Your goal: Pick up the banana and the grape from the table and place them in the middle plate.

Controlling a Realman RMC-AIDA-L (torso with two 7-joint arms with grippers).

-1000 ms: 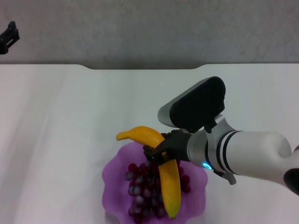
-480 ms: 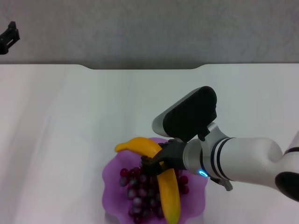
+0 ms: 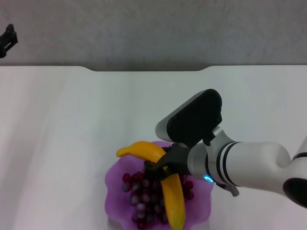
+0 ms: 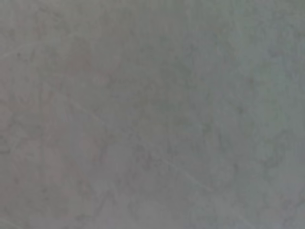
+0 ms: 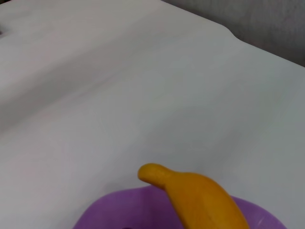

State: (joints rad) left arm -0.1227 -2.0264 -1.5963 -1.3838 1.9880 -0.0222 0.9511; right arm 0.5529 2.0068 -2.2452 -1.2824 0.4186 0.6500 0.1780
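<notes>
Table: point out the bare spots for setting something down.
The table is bare left of the plate and across the far strip to its notched edge. Crowded: the plate holds the grapes, the banana and the right hand.

The head view looks forward and down from above the table (image 3: pixel 57 143), taking in its far edge with the rounded notch, grey floor beyond, and the middle plate (image 3: pixel 115 184) at the near edge. The right wrist view sits low and very close over the same plate (image 5: pixel 105 214), facing across the tabletop (image 5: pixel 119 95) toward the far edge. Both views share the banana (image 3: pixel 165 187) (image 5: pixel 200 198), the plate's rim and the far notch. The left wrist view faces only a plain grey surface (image 4: pixel 152 114), sharing nothing recognisable with the others.
</notes>
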